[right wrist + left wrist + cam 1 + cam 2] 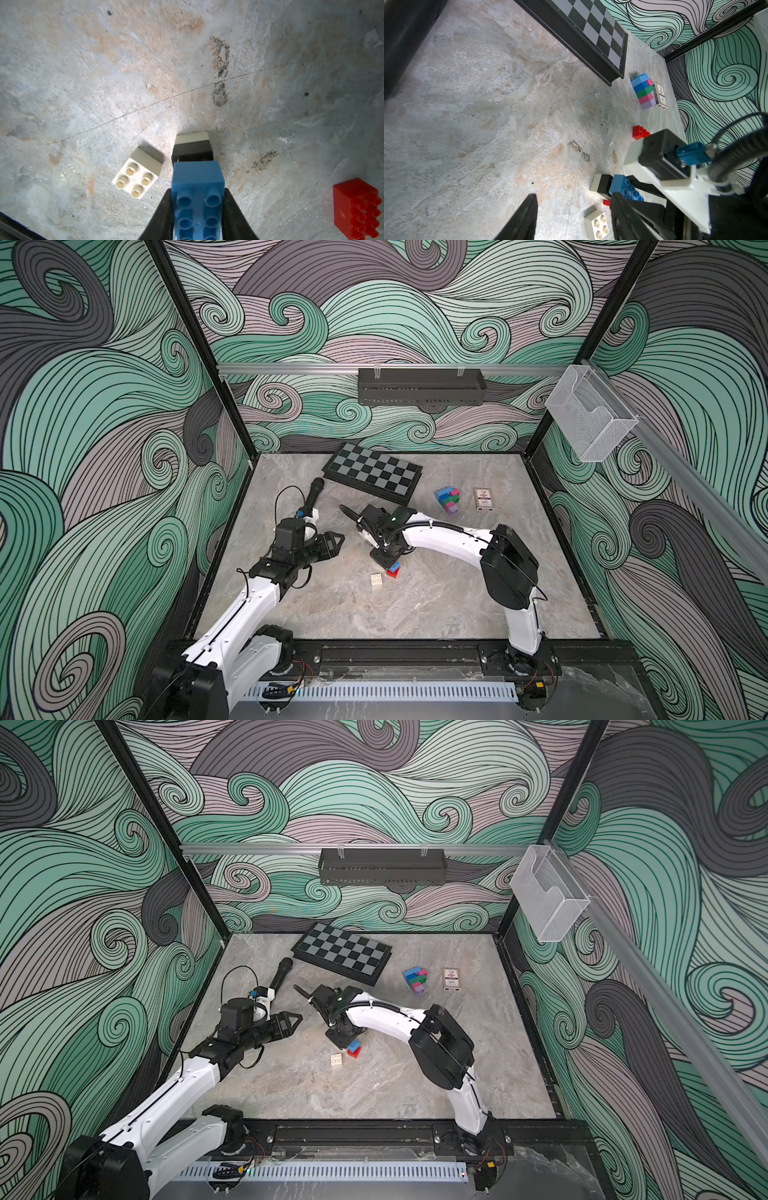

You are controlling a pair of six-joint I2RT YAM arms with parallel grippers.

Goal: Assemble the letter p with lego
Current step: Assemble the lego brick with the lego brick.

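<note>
Left arm and right arm: white shells, black joints; looping black cables; black tapered claw fingers.

Claw gripping blue brick, cream brick nr

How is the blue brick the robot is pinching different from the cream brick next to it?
The blue brick is oblong with two long rows of studs; the cream brick is square with four. The blue brick is clamped in the right end effector; the cream brick lies loose on the table, untouched. Both are chunky studded plastic.
</note>
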